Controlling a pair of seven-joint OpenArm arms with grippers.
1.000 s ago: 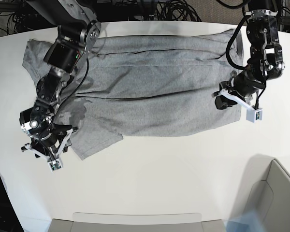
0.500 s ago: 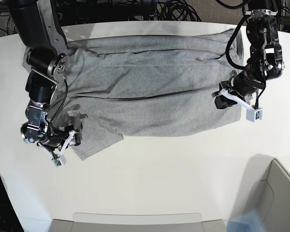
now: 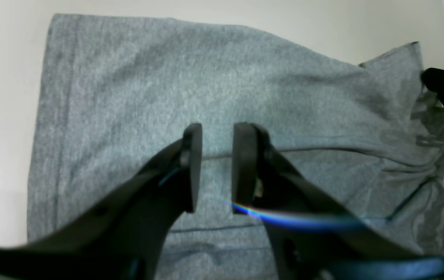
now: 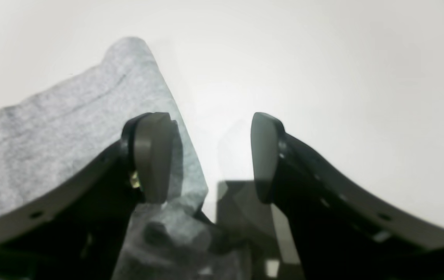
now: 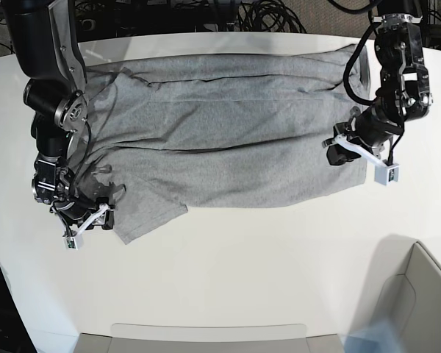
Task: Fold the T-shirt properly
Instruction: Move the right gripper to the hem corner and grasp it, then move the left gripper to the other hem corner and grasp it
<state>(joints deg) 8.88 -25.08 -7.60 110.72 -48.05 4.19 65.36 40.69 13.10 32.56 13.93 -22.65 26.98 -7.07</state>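
The grey T-shirt lies spread plain side up across the far half of the white table, one sleeve pointing at the near left. My right gripper stands open at that sleeve's left edge, close over the table. In the right wrist view the sleeve corner lies beside and under the left finger, and the sleeve's edge and bare table show between the fingers of the right gripper. My left gripper hovers over the shirt's right edge. Its fingers stand a little apart in the left wrist view, left gripper empty above the cloth.
A grey bin stands at the near right corner and a flat tray edge runs along the front. Black cables hang behind the table's far edge. Bare white tabletop fills the near half.
The right arm has come down toward the table, and its gripper has turned and moved up against the sleeve's left edge. The left arm has not moved.
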